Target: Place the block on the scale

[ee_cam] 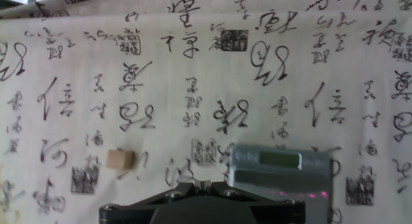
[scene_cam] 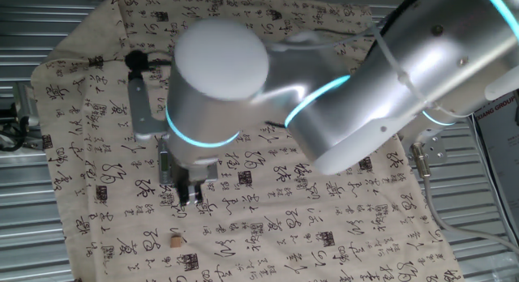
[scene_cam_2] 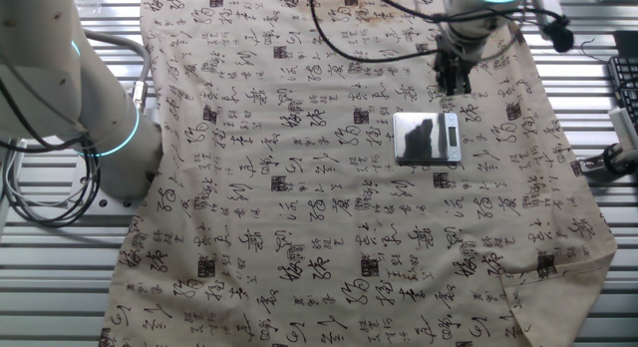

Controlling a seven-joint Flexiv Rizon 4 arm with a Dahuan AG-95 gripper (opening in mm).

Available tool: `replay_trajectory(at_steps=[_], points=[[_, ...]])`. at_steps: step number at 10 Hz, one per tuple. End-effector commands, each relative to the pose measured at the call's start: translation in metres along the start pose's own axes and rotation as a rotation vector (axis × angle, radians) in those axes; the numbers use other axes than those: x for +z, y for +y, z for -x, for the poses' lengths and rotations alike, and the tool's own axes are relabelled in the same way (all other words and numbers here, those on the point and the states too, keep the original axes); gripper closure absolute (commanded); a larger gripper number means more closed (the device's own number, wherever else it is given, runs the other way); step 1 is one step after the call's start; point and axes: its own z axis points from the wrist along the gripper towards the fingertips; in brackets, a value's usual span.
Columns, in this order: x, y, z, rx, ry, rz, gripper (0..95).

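The block (ee_cam: 120, 159) is a tiny tan cube lying on the printed cloth, at lower left in the hand view. It also shows in one fixed view (scene_cam: 176, 242), near the front edge, a little in front of my gripper (scene_cam: 188, 193). The scale (ee_cam: 280, 176) is a flat grey square with a pale display strip, to the right of the block. In the other fixed view the scale (scene_cam_2: 427, 138) lies just in front of my gripper (scene_cam_2: 454, 78). My gripper (ee_cam: 203, 183) is shut and empty, above the cloth between block and scale. The arm hides the scale in one fixed view.
A beige cloth (scene_cam_2: 299, 187) printed with black characters and dark stamp marks covers the table. The metal slatted table (scene_cam_2: 60, 287) shows around it. The arm's base (scene_cam_2: 90, 108) stands at the left of the other fixed view, with cables (scene_cam_2: 40, 202) beside it.
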Motion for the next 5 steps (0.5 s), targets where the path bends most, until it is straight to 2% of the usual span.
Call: replay_trajectory(at_steps=[1, 5], points=[[-0.0053, 0.0094, 0.0082, 0.013, 0.004, 0.009, 95.0], [-0.0048, 0.0123, 0.0105, -0.004, 0.003, 0.005, 95.0]])
